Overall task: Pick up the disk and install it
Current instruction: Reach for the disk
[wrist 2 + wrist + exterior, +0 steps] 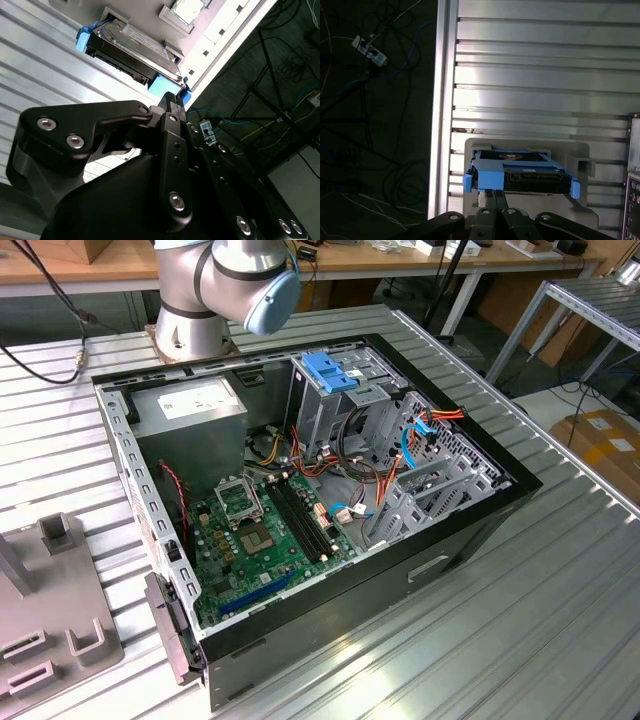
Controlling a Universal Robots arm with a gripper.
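Here, approach step: black metal gripper [172,99], fingers pressed together, empty, hovers near the blue-bracketed black rectangular disk [134,44]; grasping likely requires spreading.

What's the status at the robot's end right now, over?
Gripper shut, poised at near edge of the disk. The disk flat on grey holder, not yet lifted. Nothing between them.

No legible text, white label [195,398] on power supply [190,448] unreadable, top label [146,40] on disk [120,54] unreadable too
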